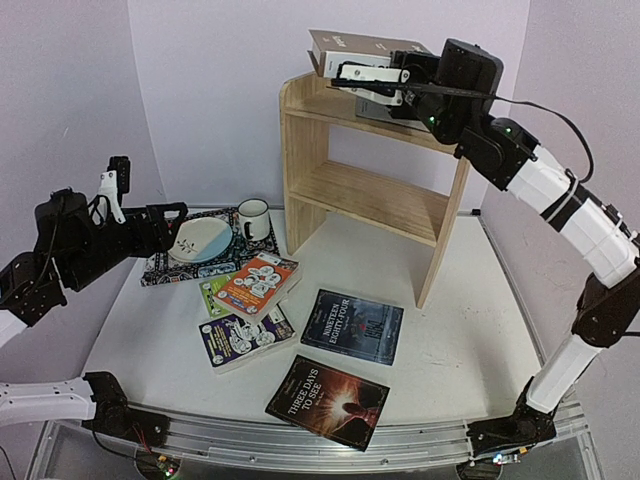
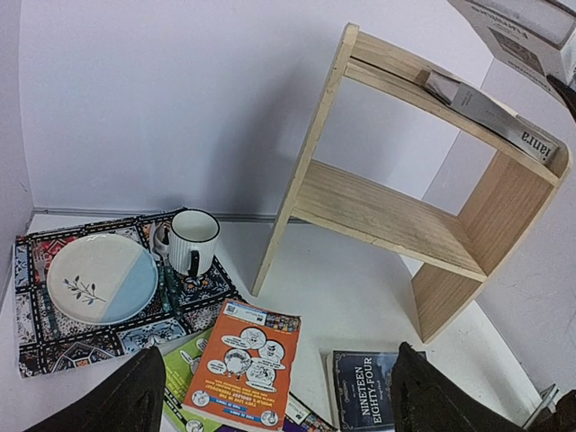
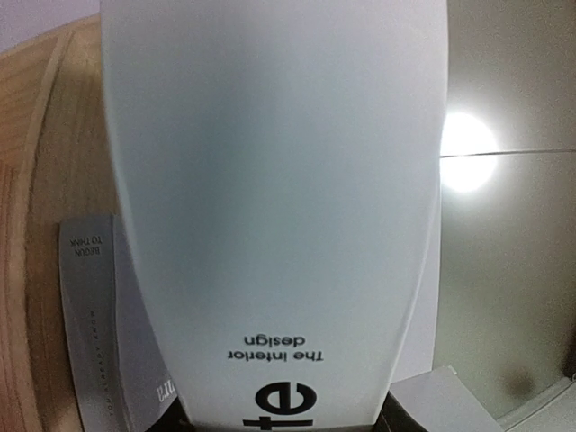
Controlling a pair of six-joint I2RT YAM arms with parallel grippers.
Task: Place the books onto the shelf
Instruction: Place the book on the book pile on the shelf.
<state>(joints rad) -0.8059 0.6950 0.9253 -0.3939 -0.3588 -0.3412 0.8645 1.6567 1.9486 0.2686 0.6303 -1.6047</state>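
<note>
Nearest me, "Three Days to See" (image 1: pixel 327 400) lies on the table (image 1: pixel 450 320); my left fingers (image 2: pixel 121 400) are spread and empty, and my right fingers (image 1: pixel 370 74) pinch the brown book (image 1: pixel 365 47) over the shelf (image 1: pixel 305 150), whose top tier holds the grey book (image 2: pixel 490 112).

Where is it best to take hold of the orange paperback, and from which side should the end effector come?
Probably the long edge facing the shelf. The orange paperback lies atop the green book, so this edge seems lifted off the table. Come low from that side, one finger underneath.
</note>
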